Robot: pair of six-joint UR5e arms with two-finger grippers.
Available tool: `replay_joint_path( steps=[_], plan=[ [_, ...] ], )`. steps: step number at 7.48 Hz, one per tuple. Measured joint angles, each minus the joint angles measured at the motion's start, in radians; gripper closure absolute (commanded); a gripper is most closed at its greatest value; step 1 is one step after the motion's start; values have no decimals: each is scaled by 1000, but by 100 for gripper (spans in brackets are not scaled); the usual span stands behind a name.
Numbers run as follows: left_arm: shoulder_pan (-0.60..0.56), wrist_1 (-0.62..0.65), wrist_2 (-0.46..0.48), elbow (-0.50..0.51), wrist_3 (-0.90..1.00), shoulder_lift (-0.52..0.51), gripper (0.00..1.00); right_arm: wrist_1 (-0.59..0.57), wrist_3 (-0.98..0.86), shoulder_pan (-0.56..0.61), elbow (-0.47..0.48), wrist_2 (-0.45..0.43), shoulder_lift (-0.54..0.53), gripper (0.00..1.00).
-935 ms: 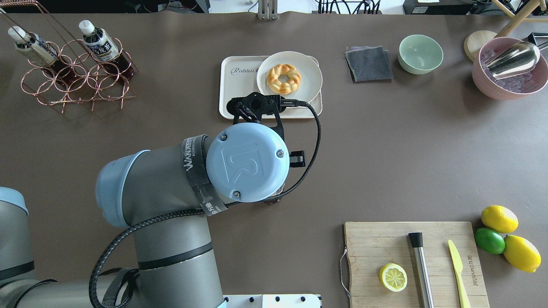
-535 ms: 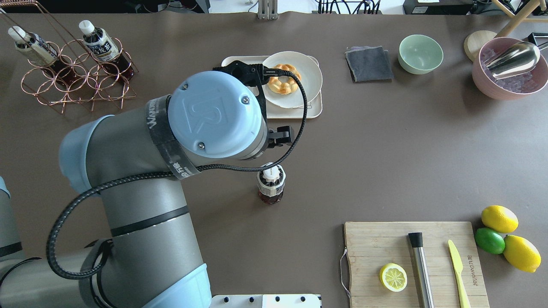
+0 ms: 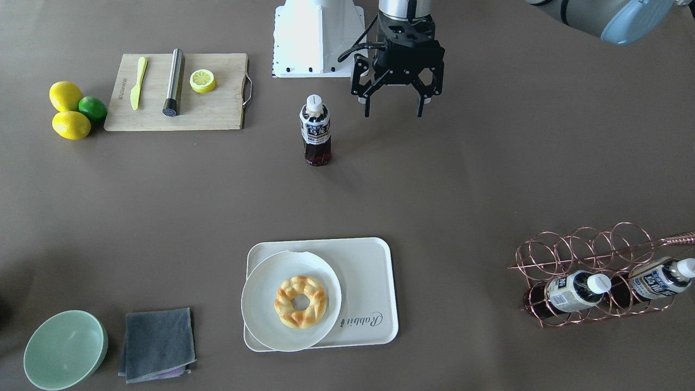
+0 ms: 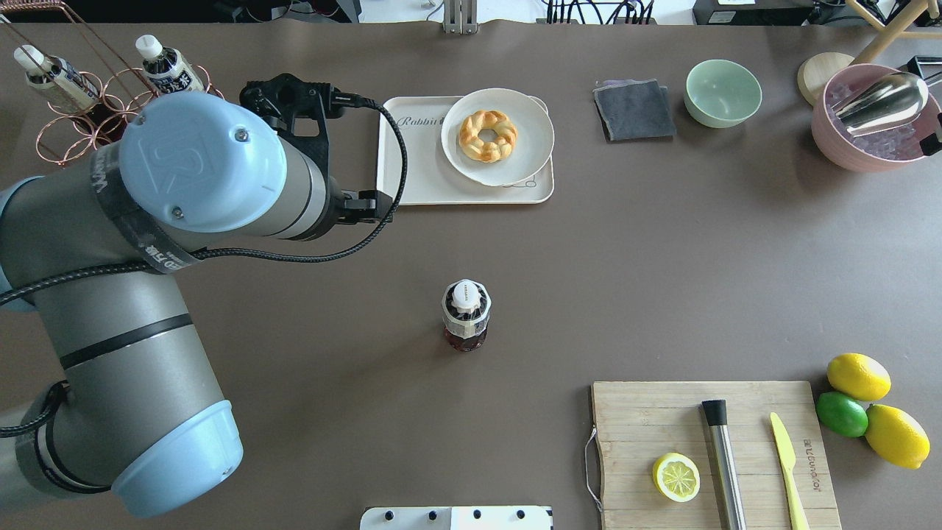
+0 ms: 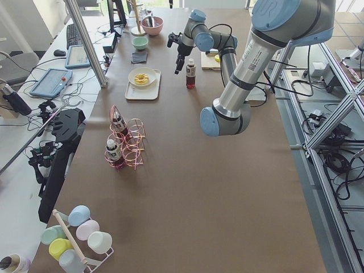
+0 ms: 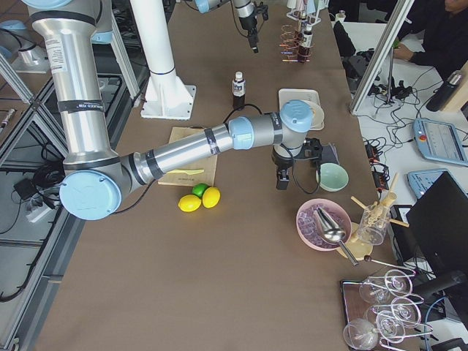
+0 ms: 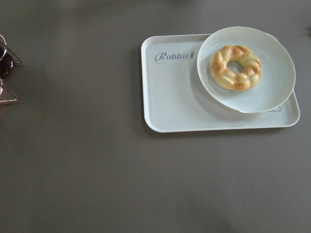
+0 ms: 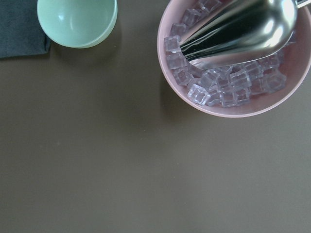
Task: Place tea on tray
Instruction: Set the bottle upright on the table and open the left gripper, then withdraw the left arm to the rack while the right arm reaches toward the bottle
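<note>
One tea bottle (image 3: 315, 130) stands upright and alone on the brown table, also in the overhead view (image 4: 466, 316). The cream tray (image 3: 364, 271) with "Rabbit" script lies farther from the robot, seen in the overhead view (image 4: 412, 162) and the left wrist view (image 7: 170, 97). My left gripper (image 3: 393, 111) is open and empty, high above the table to the rack side of the bottle. In the overhead view its wrist partly hides it. My right gripper (image 6: 281, 178) hangs near the green bowl; I cannot tell whether it is open.
A white plate (image 4: 515, 162) with a braided doughnut covers the tray's right half. A copper wire rack (image 3: 575, 255) holds two alike bottles. A cutting board (image 4: 647, 412), lemons, a green bowl (image 4: 723, 92), a grey cloth and a pink ice bowl (image 4: 831, 140) fill the right side.
My left arm has swung away from above the bottle toward the rack side and uncovered it. The bottle has stayed upright in the same spot.
</note>
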Motion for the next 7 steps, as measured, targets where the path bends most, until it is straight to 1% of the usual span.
replay_joint_path(
  steps=[1,3,5,7],
  plan=[
    [-7,-44,31,3,-35,66,2,0,30,-28,20,1,8,0],
    [-12,-89,129,35,-72,120,2,1,92,-82,44,0,43,0],
    [-20,-128,159,47,-79,132,2,2,199,-142,74,-8,91,0],
    [-47,-144,159,44,-77,164,2,1,305,-198,82,-27,156,0]
  ],
)
